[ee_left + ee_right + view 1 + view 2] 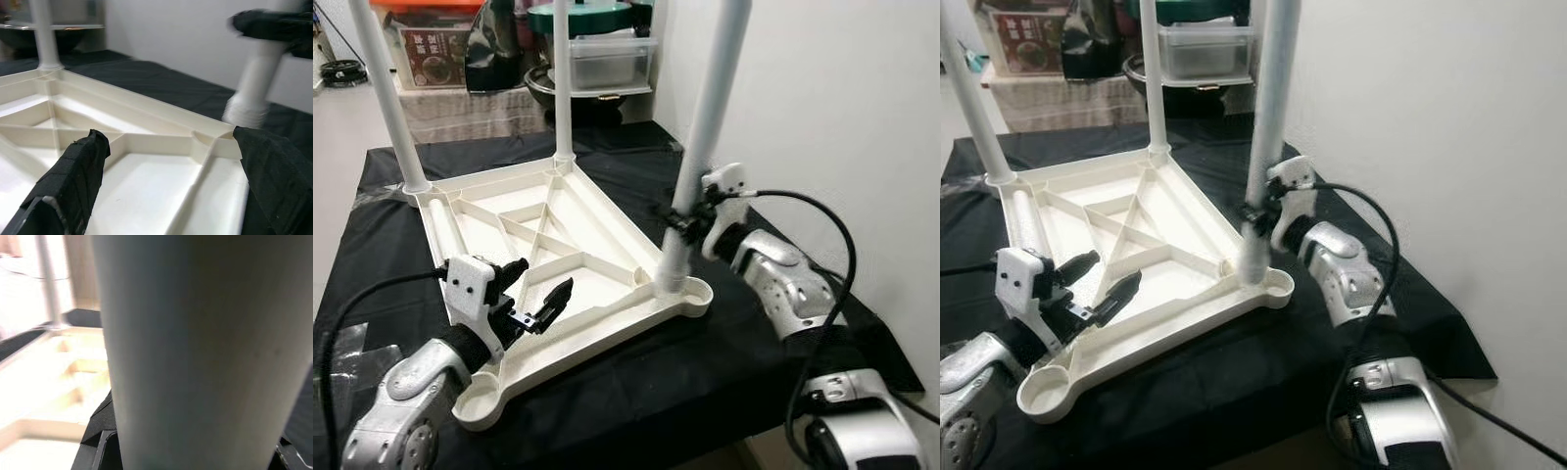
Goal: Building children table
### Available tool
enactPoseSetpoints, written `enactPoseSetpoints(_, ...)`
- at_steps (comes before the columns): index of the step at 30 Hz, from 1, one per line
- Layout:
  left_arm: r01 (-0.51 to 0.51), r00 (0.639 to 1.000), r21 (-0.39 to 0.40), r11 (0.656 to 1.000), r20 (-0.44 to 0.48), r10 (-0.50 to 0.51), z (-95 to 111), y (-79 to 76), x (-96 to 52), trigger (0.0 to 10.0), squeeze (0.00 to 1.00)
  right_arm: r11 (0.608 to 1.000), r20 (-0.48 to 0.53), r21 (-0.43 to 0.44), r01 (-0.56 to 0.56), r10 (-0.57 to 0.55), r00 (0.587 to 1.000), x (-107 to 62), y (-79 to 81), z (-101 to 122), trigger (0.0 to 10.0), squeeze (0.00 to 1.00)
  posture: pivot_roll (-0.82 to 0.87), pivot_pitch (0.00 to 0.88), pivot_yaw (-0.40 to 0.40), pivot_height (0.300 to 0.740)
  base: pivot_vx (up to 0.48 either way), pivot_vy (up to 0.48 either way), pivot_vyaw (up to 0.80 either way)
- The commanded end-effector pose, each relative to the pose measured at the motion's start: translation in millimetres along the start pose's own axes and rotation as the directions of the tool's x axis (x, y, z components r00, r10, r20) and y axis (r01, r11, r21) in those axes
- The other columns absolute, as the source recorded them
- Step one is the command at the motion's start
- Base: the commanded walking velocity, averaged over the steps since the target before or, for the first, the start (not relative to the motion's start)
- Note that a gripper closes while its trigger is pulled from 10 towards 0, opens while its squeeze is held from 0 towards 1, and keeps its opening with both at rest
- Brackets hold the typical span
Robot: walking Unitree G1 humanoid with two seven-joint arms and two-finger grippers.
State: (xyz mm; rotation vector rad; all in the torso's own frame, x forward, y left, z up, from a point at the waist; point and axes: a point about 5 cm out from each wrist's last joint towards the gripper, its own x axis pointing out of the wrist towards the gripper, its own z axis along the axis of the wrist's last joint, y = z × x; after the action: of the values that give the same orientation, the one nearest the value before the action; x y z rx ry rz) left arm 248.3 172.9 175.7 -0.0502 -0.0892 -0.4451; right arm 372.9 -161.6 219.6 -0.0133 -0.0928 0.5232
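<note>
A white plastic table top (pixel 607 338) lies upside down on a black cloth. Two white legs stand in its far corners (pixel 386 98) (pixel 563 88). A third leg (pixel 710 108) stands at the right corner, leaning slightly, its lower end just beside the socket (pixel 671 284). My right gripper (pixel 683 220) is shut on this leg a little above the socket; the leg (pixel 195 357) looms close in the right wrist view. My left gripper (pixel 543 276) hovers open over the ribbed underside near the near-left corner, holding nothing. Its fingers (pixel 73 181) frame the ribs and the right leg (pixel 254 93).
The black cloth (pixel 724 372) covers a table with its front edge close to me. A white wall (pixel 842 98) runs along the right. Behind stand a clear plastic box (pixel 612 59), a dark bowl and a cardboard box (pixel 435 49). The round near-left corner socket (pixel 475 401) is bare.
</note>
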Motion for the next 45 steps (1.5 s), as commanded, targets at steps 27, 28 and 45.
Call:
enactPoseSetpoints(27, -0.046, 0.997, -0.003, 0.999, -0.06, 0.046, -19.8, -7.2, -0.2, 10.0, 0.0, 0.997, -0.043, -0.078, 0.012, -0.015, 0.999, -2.1, 2.8, -25.0, 0.0, 0.0, 0.0, 0.0, -0.062, 0.74, 0.0, 0.0, 0.0)
enactPoseSetpoints(28, -0.046, 0.997, -0.003, 0.999, -0.06, 0.046, -19.8, -7.2, -0.2, 10.0, 0.0, 0.997, -0.043, -0.078, 0.012, -0.015, 0.999, -2.1, 2.8, -25.0, 0.0, 0.0, 0.0, 0.0, -0.062, 0.74, 0.0, 0.0, 0.0)
enactPoseSetpoints(45, -0.046, 0.997, -0.014, 0.999, -0.06, 0.045, -22.1, -8.1, 3.9, 10.0, 0.0, 0.987, -0.066, -0.101, -0.123, 0.117, 0.991, -16.5, 23.9, -34.2, 0.0, 0.0, -0.01, 0.0, -0.055, 0.74, 0.0, 0.0, 0.0)
